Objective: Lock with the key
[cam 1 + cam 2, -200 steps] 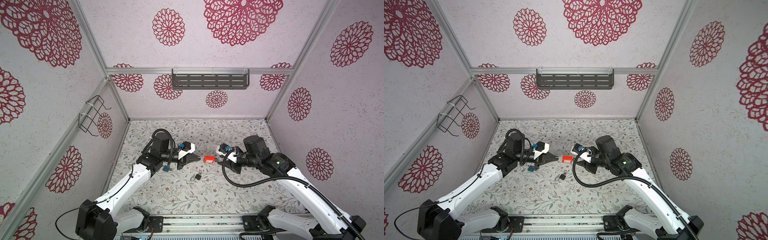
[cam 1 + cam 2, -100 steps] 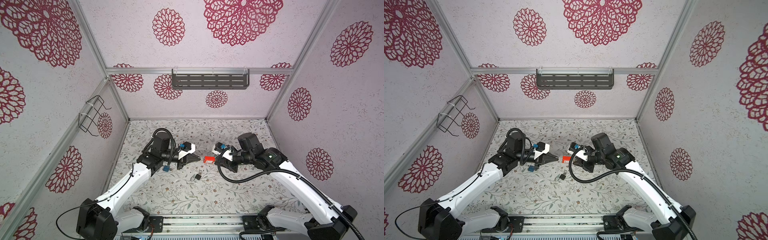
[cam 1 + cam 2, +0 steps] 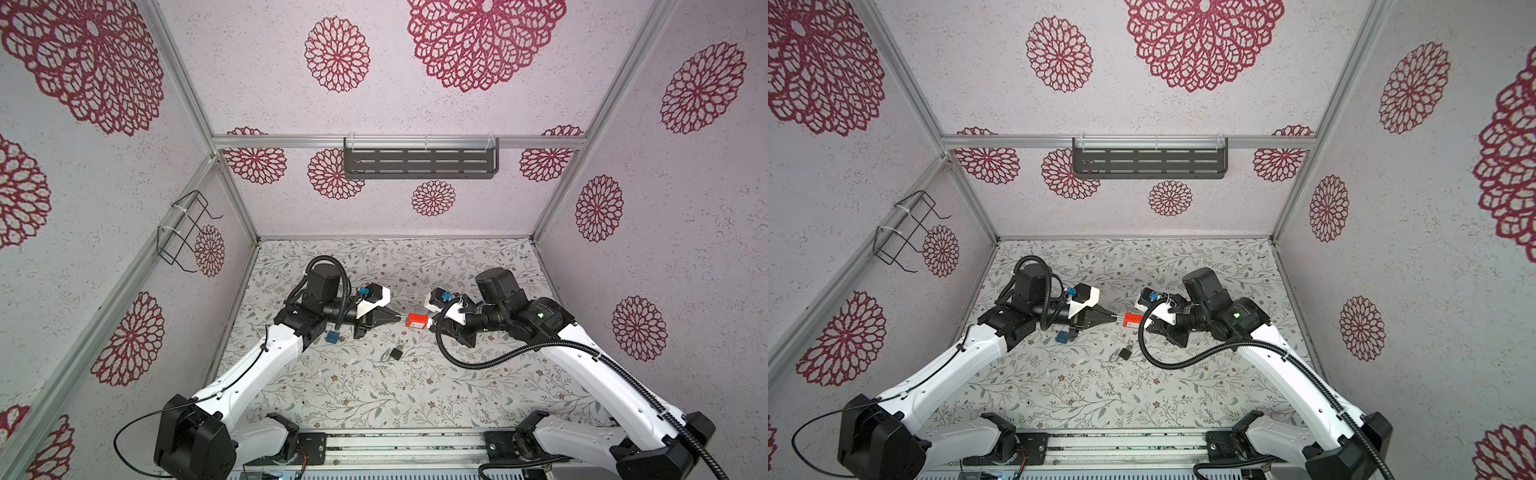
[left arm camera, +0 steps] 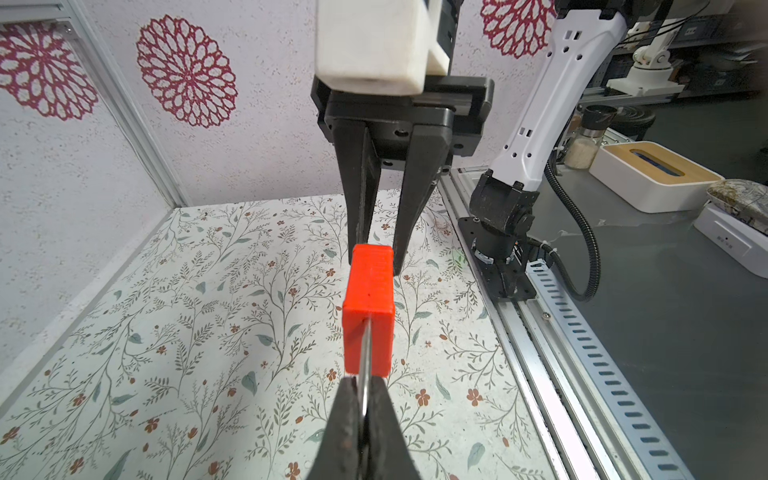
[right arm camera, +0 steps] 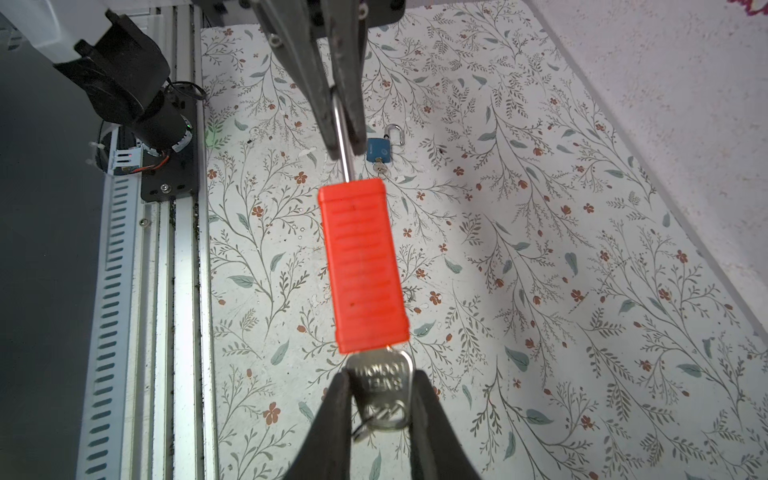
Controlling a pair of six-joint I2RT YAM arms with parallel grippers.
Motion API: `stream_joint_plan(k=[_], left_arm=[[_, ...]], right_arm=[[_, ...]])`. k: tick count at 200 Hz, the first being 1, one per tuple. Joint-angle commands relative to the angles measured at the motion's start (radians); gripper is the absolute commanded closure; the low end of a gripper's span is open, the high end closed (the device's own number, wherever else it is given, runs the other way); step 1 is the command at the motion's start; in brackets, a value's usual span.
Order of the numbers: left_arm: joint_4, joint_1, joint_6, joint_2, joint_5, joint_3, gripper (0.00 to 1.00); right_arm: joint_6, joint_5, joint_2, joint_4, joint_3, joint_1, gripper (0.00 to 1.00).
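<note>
The right gripper [image 5: 380, 384] has its two black fingers [image 5: 332, 415] set one on each side of the silver key [image 5: 380, 386]. They lie close against the key's edges, though it cannot be told whether they are pinching it. The key's head bears stamped lettering, upside down in the right wrist view and too blurred to read. A thin ring hangs from it.

The key sits in the base of a red padlock [image 5: 361, 266], a ribbed plastic block with no readable label. The block is held level in the air, directly ahead of the right fingertips.

At the far end of the block, the left gripper [image 4: 363, 390] is clamped tight on the steel shackle [image 5: 341, 137].

In both top views the two arms reach in low from opposite sides, wrists level and grippers tip to tip. The red padlock [image 3: 417, 321] bridges the gap above the floral mat [image 3: 415, 395].

Below and behind the left gripper a blue padlock [image 5: 378, 150] lies on the mat, its shackle open and a key in its base. A small dark object with a metal ring [image 3: 395, 354] lies on the mat beneath the meeting point.
</note>
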Motion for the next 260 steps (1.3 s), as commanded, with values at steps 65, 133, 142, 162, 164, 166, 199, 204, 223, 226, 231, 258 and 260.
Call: stream_joint_plan(k=[65, 133, 142, 162, 164, 166, 199, 204, 223, 226, 231, 258, 260], left_arm=[[0.167, 0.000, -0.144, 0.024, 0.079, 0.000, 1.00], [0.166, -0.002, -0.140, 0.023, 0.075, -0.002, 1.00], [0.166, -0.001, -0.140, 0.023, 0.075, -0.002, 1.00], [0.166, -0.002, -0.137, 0.026, 0.080, -0.001, 1.00], [0.166, -0.002, -0.136, 0.026, 0.080, -0.001, 1.00], [0.165, -0.002, -0.136, 0.026, 0.080, -0.001, 1.00], [0.145, -0.001, -0.120, 0.035, 0.088, 0.004, 1.00], [0.134, -0.002, -0.111, 0.037, 0.091, 0.007, 1.00], [0.084, -0.003, -0.080, 0.042, 0.091, 0.028, 1.00], [0.075, -0.003, -0.075, 0.043, 0.091, 0.031, 1.00], [0.063, -0.003, -0.066, 0.043, 0.091, 0.036, 1.00], [0.004, -0.005, -0.027, 0.044, 0.086, 0.052, 1.00], [0.002, -0.007, -0.025, 0.044, 0.086, 0.052, 1.00]], right_arm=[[-0.034, 0.058, -0.116, 0.209, -0.081, -0.002, 0.84], [-0.066, 0.107, -0.149, 0.221, -0.104, -0.002, 0.80], [-0.068, 0.115, -0.153, 0.224, -0.108, -0.002, 0.78], [-0.066, 0.124, -0.155, 0.217, -0.109, -0.002, 0.72], [-0.067, 0.125, -0.154, 0.216, -0.108, -0.002, 0.71], [-0.067, 0.125, -0.153, 0.214, -0.108, -0.002, 0.71], [-0.054, 0.093, -0.117, 0.180, -0.076, -0.002, 0.68], [-0.055, 0.090, -0.108, 0.173, -0.069, -0.002, 0.68], [-0.058, 0.088, -0.085, 0.145, -0.045, -0.002, 0.66], [-0.060, 0.086, -0.081, 0.138, -0.041, -0.002, 0.65], [-0.061, 0.083, -0.076, 0.127, -0.035, -0.002, 0.65], [-0.057, 0.061, -0.066, 0.108, -0.017, 0.000, 0.65], [-0.056, 0.060, -0.065, 0.108, -0.017, 0.000, 0.65]])
